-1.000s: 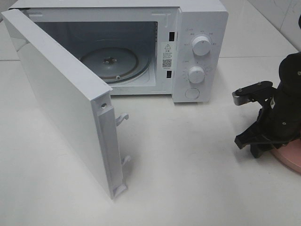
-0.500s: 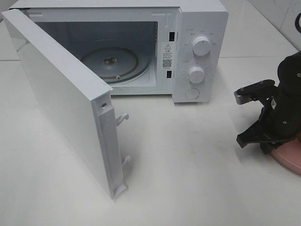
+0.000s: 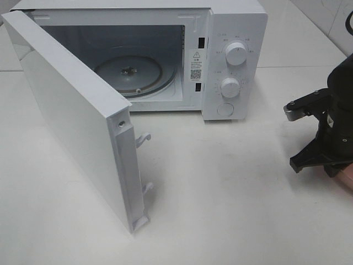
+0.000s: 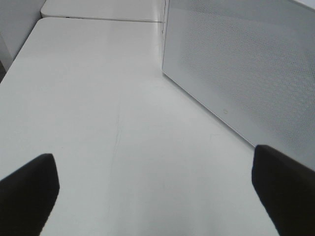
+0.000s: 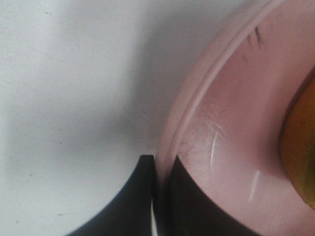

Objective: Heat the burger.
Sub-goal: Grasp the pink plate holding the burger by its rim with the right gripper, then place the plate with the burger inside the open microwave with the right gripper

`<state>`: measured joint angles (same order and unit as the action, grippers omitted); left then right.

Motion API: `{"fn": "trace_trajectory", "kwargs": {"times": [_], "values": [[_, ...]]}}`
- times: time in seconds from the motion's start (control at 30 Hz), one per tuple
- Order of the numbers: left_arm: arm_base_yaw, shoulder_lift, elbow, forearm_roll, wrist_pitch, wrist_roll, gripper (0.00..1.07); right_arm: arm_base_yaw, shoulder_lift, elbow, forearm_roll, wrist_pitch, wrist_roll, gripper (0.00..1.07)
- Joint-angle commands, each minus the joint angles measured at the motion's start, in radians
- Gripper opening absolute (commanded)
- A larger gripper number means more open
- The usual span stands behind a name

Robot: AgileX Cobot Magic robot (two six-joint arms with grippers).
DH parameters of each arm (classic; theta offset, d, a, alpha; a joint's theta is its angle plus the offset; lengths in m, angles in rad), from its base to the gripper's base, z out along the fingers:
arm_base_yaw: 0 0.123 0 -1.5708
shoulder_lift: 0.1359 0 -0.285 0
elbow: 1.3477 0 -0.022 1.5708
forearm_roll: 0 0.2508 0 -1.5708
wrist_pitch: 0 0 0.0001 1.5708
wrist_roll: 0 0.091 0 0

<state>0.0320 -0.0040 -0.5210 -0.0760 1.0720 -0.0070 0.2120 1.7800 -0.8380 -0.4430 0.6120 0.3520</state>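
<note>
The burger shows only as a golden-brown sliver (image 5: 301, 162) at the edge of the right wrist view, sitting on the round pink plate (image 5: 231, 123). My right gripper (image 5: 158, 164) is shut on the plate's rim, one dark finger outside it and one over its inner side. In the high view my right arm (image 3: 331, 132) covers the burger, and only a bit of the plate (image 3: 348, 179) shows at the right edge. The white microwave (image 3: 234, 33) stands open with its glass turntable (image 3: 132, 74) bare. My left gripper (image 4: 157, 196) is open and empty, low over the table.
The microwave door (image 3: 71, 121) swings out to the front left, its latch hooks pointing right. The left wrist view shows the door's mesh outer face (image 4: 236, 73). Two knobs (image 3: 236, 53) sit on the right panel.
My right arm has moved to the right, and the pink plate has shifted right with it, mostly out of the high view. The microwave and door have not moved.
</note>
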Motion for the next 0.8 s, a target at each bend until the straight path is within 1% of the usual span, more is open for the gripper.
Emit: {"fn": "trace_trajectory", "kwargs": {"times": [0.03, 0.17, 0.33, 0.57, 0.8], "values": [[0.003, -0.007, 0.005, -0.004, 0.0, -0.001, 1.0, 0.021, -0.026, 0.002, -0.071, 0.054, 0.046, 0.0], [0.003, -0.007, 0.005, -0.004, 0.0, -0.001, 1.0, 0.061, -0.037, 0.002, -0.141, 0.116, 0.1, 0.0], [0.003, -0.007, 0.005, -0.004, 0.0, -0.001, 1.0, 0.098, -0.064, 0.009, -0.192, 0.168, 0.142, 0.0], [0.003, -0.007, 0.005, -0.004, 0.0, -0.001, 1.0, 0.142, -0.127, 0.049, -0.195, 0.198, 0.141, 0.0], [0.003, -0.007, 0.005, -0.004, 0.0, -0.001, 1.0, 0.206, -0.232, 0.123, -0.195, 0.231, 0.141, 0.0]]}}
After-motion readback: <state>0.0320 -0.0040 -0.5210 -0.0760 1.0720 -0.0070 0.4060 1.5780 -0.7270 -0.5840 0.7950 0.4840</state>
